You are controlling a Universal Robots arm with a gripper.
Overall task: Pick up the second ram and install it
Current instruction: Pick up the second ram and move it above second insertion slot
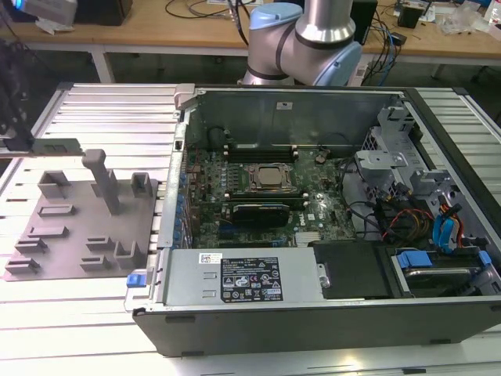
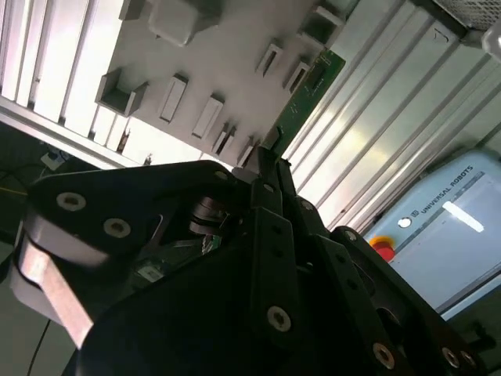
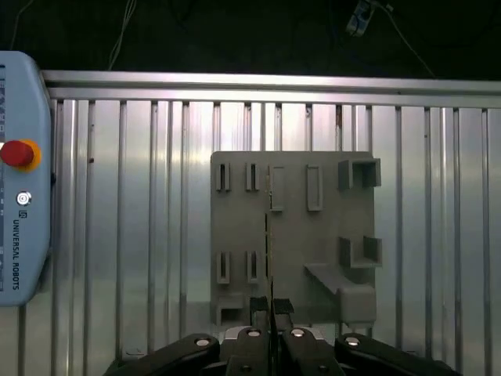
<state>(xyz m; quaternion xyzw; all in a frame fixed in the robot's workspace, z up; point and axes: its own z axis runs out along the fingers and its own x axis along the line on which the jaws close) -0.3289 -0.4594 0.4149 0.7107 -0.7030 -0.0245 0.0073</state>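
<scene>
Down at the claw, the black two-fingered gripper (image 3: 271,310) has its fingers pressed together on the second ram (image 3: 269,235), the long, thin, flat dark-green memory stick. In the first wrist view that stick is edge-on, a dark line running straight out from the claw across the flat grey plastic tray (image 3: 301,243). In the second wrist view the same stick (image 2: 309,98) shows its green face, reaching out past the fingertips (image 2: 272,174) with its far end over the tray's edge; whether it touches the tray, I cannot tell. The tray lies on the ribbed silver aluminium table (image 3: 141,235), and off to one side of it on that table sits the pale blue-grey teach pendant (image 3: 19,235) with its round red button (image 3: 17,153). Over in the exterior view, the tray (image 1: 70,239) carries small raised slot blocks (image 1: 55,210) and a taller post (image 1: 102,180). It sits at the exterior view's left, just beside the open black computer case (image 1: 313,325), whose green motherboard (image 1: 258,223) is exposed inside. The silver-and-blue robot arm (image 1: 309,35) rises behind the case.
</scene>
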